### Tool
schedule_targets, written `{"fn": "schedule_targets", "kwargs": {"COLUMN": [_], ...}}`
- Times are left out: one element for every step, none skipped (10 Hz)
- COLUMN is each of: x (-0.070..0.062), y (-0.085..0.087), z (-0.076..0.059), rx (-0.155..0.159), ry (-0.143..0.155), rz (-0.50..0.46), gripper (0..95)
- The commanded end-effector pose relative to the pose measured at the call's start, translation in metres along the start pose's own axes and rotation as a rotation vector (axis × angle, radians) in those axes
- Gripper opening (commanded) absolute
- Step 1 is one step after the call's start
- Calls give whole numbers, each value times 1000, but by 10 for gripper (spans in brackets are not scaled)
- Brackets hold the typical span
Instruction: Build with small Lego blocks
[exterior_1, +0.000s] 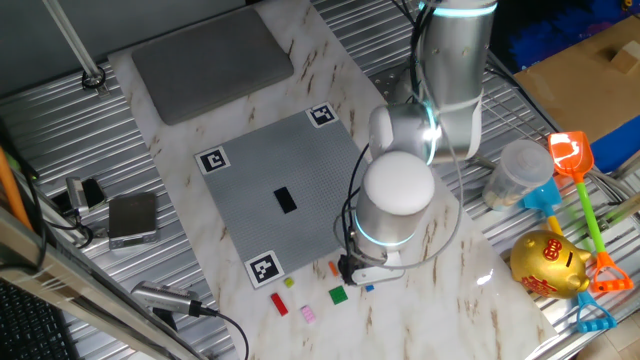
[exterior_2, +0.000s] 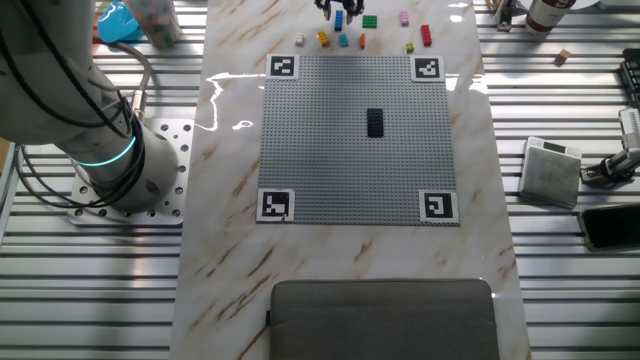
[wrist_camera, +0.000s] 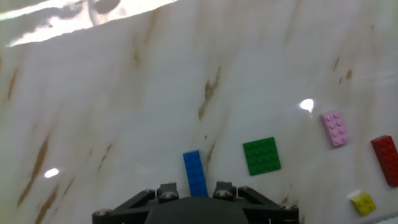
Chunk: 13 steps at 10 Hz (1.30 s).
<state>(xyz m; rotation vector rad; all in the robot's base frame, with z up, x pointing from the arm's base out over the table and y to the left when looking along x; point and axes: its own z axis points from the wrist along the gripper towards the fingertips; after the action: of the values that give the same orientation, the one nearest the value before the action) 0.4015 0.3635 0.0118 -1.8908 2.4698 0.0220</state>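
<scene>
My gripper (wrist_camera: 195, 190) is low over the marble table at the plate's near edge (exterior_1: 366, 272), and it also shows in the other fixed view (exterior_2: 338, 8). Its jaws stand apart on either side of a thin blue brick (wrist_camera: 194, 172) that lies flat on the table, with a gap on each side. A green brick (wrist_camera: 261, 155), a pink brick (wrist_camera: 334, 128), a red brick (wrist_camera: 385, 160) and a yellow brick (wrist_camera: 362, 202) lie to the right. One black brick (exterior_1: 285, 199) sits on the grey studded plate (exterior_1: 300, 160).
An orange brick (exterior_1: 333, 268) and several more small bricks (exterior_2: 324, 39) lie along the plate's edge. A grey pad (exterior_1: 210, 60) lies beyond the plate. A gold piggy bank (exterior_1: 548, 262), toy shovels (exterior_1: 575, 160), a plastic cup (exterior_1: 520, 175) and a grey box (exterior_1: 132, 218) stand on the sides.
</scene>
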Motion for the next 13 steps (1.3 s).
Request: {"fn": "schedule_targets", "kwargs": {"x": [3,3,3,3,3,3,3,3,3,3,3,3,3], "y": [1,1,1,1,1,1,1,1,1,1,1,1,1], "z": [-3,-3,-3,-3,-3,-3,-3,-3,-3,-3,-3,-3,-3], "rx": [3,5,5,5,6,6,6,6,6,5,5,4,4], "ry": [-3,-2,-1,0,-2,-3,-4,-3,-3,-3,-3,-3,-5], "rz": [-3,-11,-23,-27,-31,-31,-38,-41,-49,-51,-52,-52,-60], "gripper": [570,570,570,570,380,380,380,380,380,380,380,380,380]}}
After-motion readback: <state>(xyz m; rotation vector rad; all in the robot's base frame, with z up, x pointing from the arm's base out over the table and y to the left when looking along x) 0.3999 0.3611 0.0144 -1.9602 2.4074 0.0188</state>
